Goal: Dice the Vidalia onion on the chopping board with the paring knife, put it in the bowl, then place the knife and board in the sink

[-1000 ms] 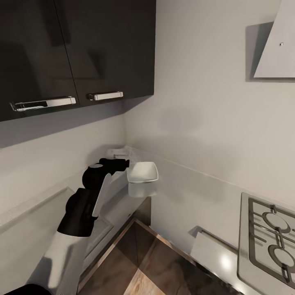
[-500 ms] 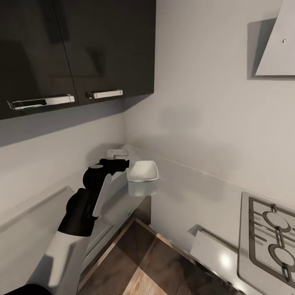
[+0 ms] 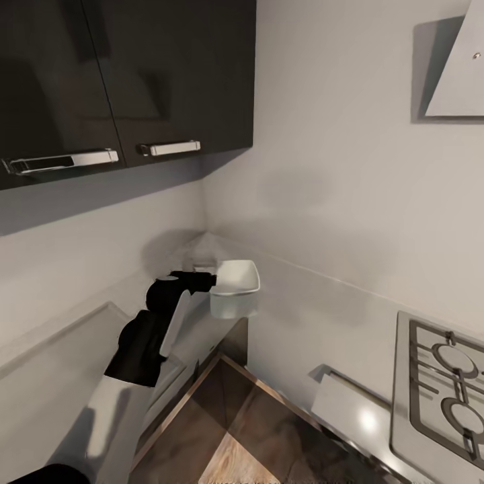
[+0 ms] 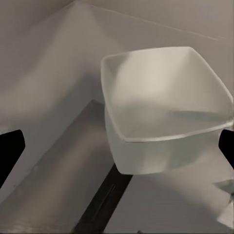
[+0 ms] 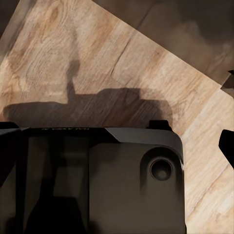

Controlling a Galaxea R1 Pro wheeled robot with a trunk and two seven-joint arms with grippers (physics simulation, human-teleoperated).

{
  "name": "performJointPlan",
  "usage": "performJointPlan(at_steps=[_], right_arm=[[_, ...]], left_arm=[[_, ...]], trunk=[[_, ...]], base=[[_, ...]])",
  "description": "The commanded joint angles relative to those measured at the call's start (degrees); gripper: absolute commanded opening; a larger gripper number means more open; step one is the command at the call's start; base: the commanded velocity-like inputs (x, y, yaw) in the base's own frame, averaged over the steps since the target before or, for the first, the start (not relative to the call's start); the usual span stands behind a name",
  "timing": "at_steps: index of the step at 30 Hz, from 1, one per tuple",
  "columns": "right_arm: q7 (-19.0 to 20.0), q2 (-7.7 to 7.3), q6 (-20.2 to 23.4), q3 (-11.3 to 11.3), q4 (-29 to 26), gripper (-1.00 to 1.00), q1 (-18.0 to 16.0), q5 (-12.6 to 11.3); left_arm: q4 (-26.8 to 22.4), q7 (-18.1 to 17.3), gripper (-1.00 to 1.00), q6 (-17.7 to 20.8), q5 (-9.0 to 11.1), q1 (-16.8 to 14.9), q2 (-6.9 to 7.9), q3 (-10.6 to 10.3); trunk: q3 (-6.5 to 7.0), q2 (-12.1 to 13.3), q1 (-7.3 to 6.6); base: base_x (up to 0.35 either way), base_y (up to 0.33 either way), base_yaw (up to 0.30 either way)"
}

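The glossy white rounded-square bowl [image 4: 163, 95] sits on the smooth grey reflective countertop [image 4: 44, 87], just ahead of the left gripper [image 4: 117, 146], whose black fingertips [image 4: 9, 148] spread wide apart, while the right gripper's spread cannot be told above grained wooden floor [image 5: 117, 63].

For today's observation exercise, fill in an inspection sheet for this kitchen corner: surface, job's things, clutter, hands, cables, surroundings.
Surface: smooth grey reflective countertop, running into the corner.
Job's things: shallow white rounded-square bowl on the countertop near its edge, looks empty.
Clutter: nothing seen.
Hands: left hand open, fingertips either side of the bowl without touching; right hand over the wooden floor, state unclear.
Cables: nothing seen.
Surroundings: dark glossy wall cabinets, grey hob grate, pale extractor hood.
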Motion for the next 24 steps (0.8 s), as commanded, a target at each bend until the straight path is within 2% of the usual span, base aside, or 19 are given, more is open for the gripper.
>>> performJointPlan(at_steps=[1, 4, 7, 9, 12, 17, 24], right_arm=[[0.2, 0.00, -0.3, 0.4, 0.1, 1.00, -0.1, -0.6], [0.2, 0.00, -0.3, 0.4, 0.1, 1.00, -0.1, -0.6], [0.2, 0.00, -0.3, 0.4, 0.1, 1.00, -0.1, -0.6], [0.3, 0.00, -0.3, 0.4, 0.1, 1.00, -0.1, -0.6], [0.3, 0.00, -0.3, 0.4, 0.1, 1.00, -0.1, -0.6], [0.3, 0.02, -0.3, 0.4, 0.1, 1.00, -0.1, -0.6], [0.3, 0.02, -0.3, 0.4, 0.1, 1.00, -0.1, -0.6]], left_arm=[[1.1, 0.5, 1.00, 0.2, 0.5, -0.2, -0.05, 0.0], [6.1, 0.5, 1.00, 0.3, 0.8, -2.1, -0.22, 0.0], [11.4, 0.5, 1.00, 0.4, 1.2, -6.8, -0.29, 0.0], [17.1, 0.5, 1.00, 0.4, 2.0, -11.6, -0.31, 0.0], [20.6, 0.6, 1.00, 0.4, 3.3, -14.8, -0.32, 0.1], [23.2, 0.6, 1.00, 0.3, 4.7, -16.7, -0.32, 0.1], [27.8, 0.4, 1.00, -0.5, 5.1, -17.1, -0.25, 0.1]], trunk=[[-0.16, -0.1, 0.03], [-0.22, -0.1, 0.03], [-0.24, -0.1, 0.03], [-0.25, -0.1, 0.03], [-0.25, -0.1, 0.03], [-0.25, -0.1, 0.03], [-0.30, -0.1, 0.03]], base=[[0.000, 0.000, 0.000], [0.000, 0.000, 0.000], [0.000, 0.000, 0.000], [0.000, 0.000, 0.000], [0.000, 0.000, 0.000], [0.000, 0.000, 0.000], [0.000, 0.000, 0.000]])
